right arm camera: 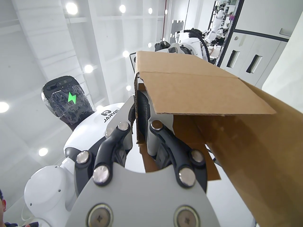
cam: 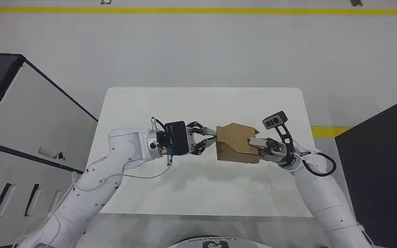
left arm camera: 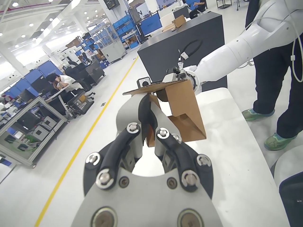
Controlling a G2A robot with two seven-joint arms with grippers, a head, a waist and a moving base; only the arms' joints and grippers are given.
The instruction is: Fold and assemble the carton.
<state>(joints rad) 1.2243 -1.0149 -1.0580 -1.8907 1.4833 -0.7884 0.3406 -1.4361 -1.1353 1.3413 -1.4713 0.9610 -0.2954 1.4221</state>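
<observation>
- Carton: over the white table, toward 3 o'clock of centre.
- Left gripper touches its 9 o'clock edge.
- Right gripper clamps its 3 o'clock edge.
- Black cabinet: table's 3 o'clock.
- Yellow floor line: 12 o'clock.

Seen from above, the carton touches the fingertips of the left gripper and the right gripper. In the right wrist view its near panel runs off the picture's edge.

arms white | left pincer links black | screws silver | cable white
</observation>
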